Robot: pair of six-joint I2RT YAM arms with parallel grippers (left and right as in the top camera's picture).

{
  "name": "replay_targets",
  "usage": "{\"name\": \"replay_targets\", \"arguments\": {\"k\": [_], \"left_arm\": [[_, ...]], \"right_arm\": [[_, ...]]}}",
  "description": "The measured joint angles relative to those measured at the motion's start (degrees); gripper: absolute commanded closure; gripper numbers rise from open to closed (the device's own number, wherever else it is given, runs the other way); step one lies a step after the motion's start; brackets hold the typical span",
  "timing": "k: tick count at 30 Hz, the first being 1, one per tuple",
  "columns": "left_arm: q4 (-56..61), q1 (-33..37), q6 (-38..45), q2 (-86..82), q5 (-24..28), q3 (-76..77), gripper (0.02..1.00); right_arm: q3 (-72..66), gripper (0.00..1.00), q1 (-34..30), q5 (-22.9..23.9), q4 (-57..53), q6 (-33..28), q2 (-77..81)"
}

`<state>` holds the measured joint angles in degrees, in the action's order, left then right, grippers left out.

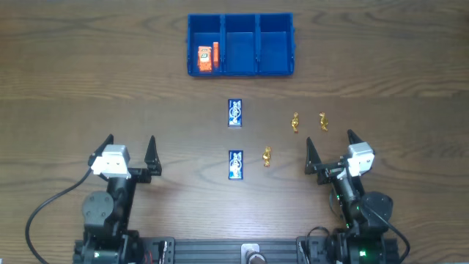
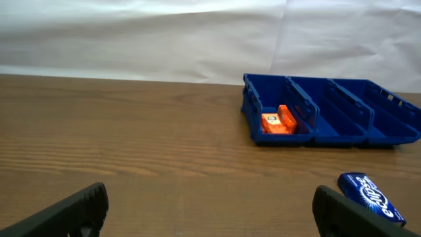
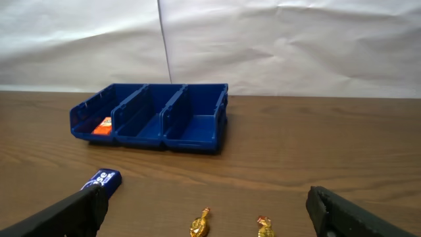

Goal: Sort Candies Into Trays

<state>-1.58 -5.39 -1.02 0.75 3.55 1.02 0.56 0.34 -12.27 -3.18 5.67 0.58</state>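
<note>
A blue three-compartment tray (image 1: pixel 240 24) stands at the back of the table; its left compartment holds two orange candies (image 1: pixel 207 57). Two blue-wrapped candies lie mid-table, one farther (image 1: pixel 235 113) and one nearer (image 1: pixel 235 164). Three gold-wrapped candies lie to their right (image 1: pixel 267 155) (image 1: pixel 295 122) (image 1: pixel 322 121). My left gripper (image 1: pixel 130 152) is open over bare wood at the front left. My right gripper (image 1: pixel 331 150) is open at the front right, just short of the gold candies. The left wrist view shows the tray (image 2: pixel 342 112) and a blue candy (image 2: pixel 370 196); the right wrist view shows the tray (image 3: pixel 151 118) and two gold candies (image 3: pixel 200 224) (image 3: pixel 264 227).
The wooden table (image 1: pixel 88 88) has wide free room left and right of the candies. A white backdrop (image 3: pixel 263 39) hangs behind the table's far edge. A black cable (image 1: pixel 44 213) curls beside the left arm's base.
</note>
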Motion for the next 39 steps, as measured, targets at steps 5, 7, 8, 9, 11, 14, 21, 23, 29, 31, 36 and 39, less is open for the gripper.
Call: {"name": "replay_targets", "arguments": {"k": [5,7,8,9,11,14,21,23,29,31,36,39], "left_arm": [[-0.1,0.0,0.0,0.0,0.0,0.0,0.02],[-0.1,0.0,0.0,0.0,0.0,0.0,0.02],[-0.1,0.0,0.0,0.0,0.0,0.0,0.02],[-0.1,0.0,0.0,0.0,0.0,0.0,0.02],[-0.1,0.0,0.0,0.0,0.0,0.0,0.02],[-0.1,0.0,0.0,0.0,0.0,0.0,0.02],[-0.1,0.0,0.0,0.0,0.0,0.1,0.02],[-0.1,0.0,0.0,0.0,0.0,0.1,0.02],[-0.2,0.0,0.0,0.1,0.0,0.1,0.02],[-0.1,0.0,0.0,0.2,0.0,0.1,0.02],[-0.2,0.0,0.0,0.2,0.0,0.1,0.023],[-0.2,0.0,0.0,0.2,0.0,0.1,0.02]], "right_arm": [[0.0,0.003,0.0,0.0,0.0,0.0,0.0],[0.0,0.003,0.0,0.0,0.0,0.0,0.0],[0.0,0.003,0.0,0.0,0.0,0.0,0.0],[0.0,0.003,0.0,0.0,0.0,0.0,0.0],[0.0,0.001,0.0,0.0,0.0,0.0,0.0],[0.0,0.003,0.0,-0.9,0.6,0.0,0.0],[0.2,0.003,0.7,-4.7,1.1,1.9,0.6],[3.0,0.003,0.9,-5.4,-2.9,4.4,3.9],[27.3,0.003,1.1,-9.0,-20.9,8.1,25.1],[32.9,0.003,2.1,-9.2,-24.7,8.2,30.9],[45.1,0.003,10.5,-9.5,-34.5,8.9,48.0],[50.2,0.003,18.4,-7.2,-39.2,10.9,57.4]]}}
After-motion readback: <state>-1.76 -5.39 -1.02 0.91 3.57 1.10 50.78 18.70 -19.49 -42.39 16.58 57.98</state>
